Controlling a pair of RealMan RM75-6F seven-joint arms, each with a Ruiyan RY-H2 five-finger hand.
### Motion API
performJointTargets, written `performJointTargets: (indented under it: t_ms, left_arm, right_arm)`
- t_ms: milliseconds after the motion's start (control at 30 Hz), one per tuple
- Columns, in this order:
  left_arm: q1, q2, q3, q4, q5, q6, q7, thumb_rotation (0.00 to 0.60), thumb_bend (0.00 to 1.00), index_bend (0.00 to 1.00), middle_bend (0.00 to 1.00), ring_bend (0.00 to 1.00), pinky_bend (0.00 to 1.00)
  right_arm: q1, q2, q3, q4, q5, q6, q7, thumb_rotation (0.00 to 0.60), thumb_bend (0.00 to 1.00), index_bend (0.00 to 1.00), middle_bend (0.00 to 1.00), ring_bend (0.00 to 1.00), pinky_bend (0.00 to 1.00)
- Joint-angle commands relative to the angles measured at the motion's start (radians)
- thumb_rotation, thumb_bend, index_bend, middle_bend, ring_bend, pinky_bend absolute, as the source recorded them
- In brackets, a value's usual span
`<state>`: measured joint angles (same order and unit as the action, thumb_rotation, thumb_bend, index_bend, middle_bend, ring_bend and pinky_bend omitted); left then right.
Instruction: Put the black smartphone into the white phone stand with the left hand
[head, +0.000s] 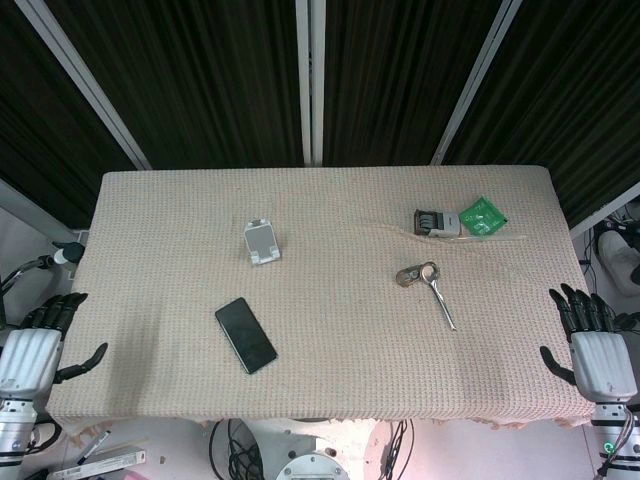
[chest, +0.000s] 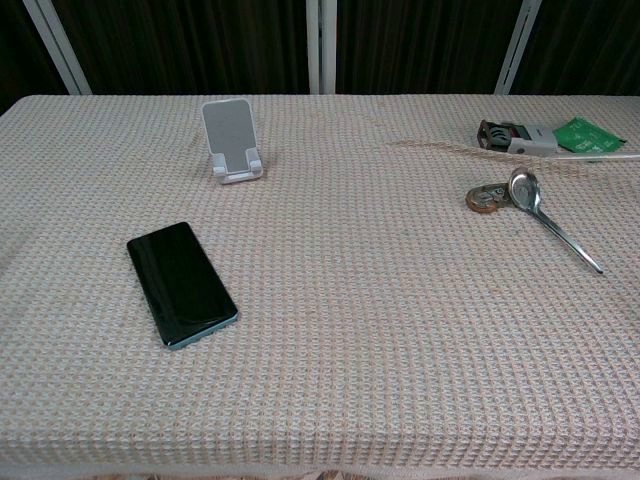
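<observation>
The black smartphone (head: 246, 335) (chest: 181, 283) lies flat, screen up, on the left half of the table. Behind it and slightly to the right, the white phone stand (head: 262, 241) (chest: 231, 140) stands upright and holds nothing. My left hand (head: 40, 345) hangs off the table's left edge, palm down with fingers spread, well clear of the phone and holding nothing. My right hand (head: 592, 345) hangs off the right edge in the same open pose. The chest view shows neither hand.
A beige woven cloth (head: 330, 370) covers the table. On the right half lie a metal spoon (head: 440, 295) (chest: 550, 220) with a small round piece (chest: 488, 198) at its bowl, a small dark device (head: 436, 222) (chest: 512, 136) and a green packet (head: 482, 216) (chest: 588, 135).
</observation>
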<state>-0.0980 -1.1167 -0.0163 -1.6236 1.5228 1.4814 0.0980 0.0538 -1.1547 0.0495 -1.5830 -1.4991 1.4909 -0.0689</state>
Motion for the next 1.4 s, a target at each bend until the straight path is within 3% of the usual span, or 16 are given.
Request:
performJointTargets:
  t_ms: [33, 867, 1167, 1400]
  left_arm:
    - [-0.003, 0.001, -0.004, 0.0, -0.001, -0.001, 0.002, 0.13, 0.21, 0.11, 0.13, 0.12, 0.25]
    - [-0.063, 0.008, -0.009, -0.09, 0.058, -0.053, 0.034, 0.153, 0.21, 0.11, 0.14, 0.12, 0.25]
    - [-0.145, 0.007, -0.015, -0.157, 0.089, -0.156, 0.042, 0.181, 0.21, 0.11, 0.14, 0.12, 0.25]
    - [-0.266, -0.026, -0.034, -0.211, 0.133, -0.294, 0.079, 0.213, 0.29, 0.11, 0.14, 0.12, 0.25]
  right_arm:
    - [0.005, -0.006, 0.002, 0.01, 0.003, -0.009, 0.001, 0.6, 0.21, 0.0, 0.0, 0.0, 0.0]
    - [-0.011, 0.031, 0.022, 0.024, 0.015, 0.023, 0.058, 0.6, 0.21, 0.0, 0.0, 0.0, 0.0]
    - [-0.017, 0.03, 0.025, 0.029, 0.022, 0.029, 0.067, 0.6, 0.22, 0.0, 0.0, 0.0, 0.0]
    - [-0.023, 0.028, 0.026, 0.025, 0.006, 0.051, 0.062, 0.6, 0.22, 0.0, 0.0, 0.0, 0.0]
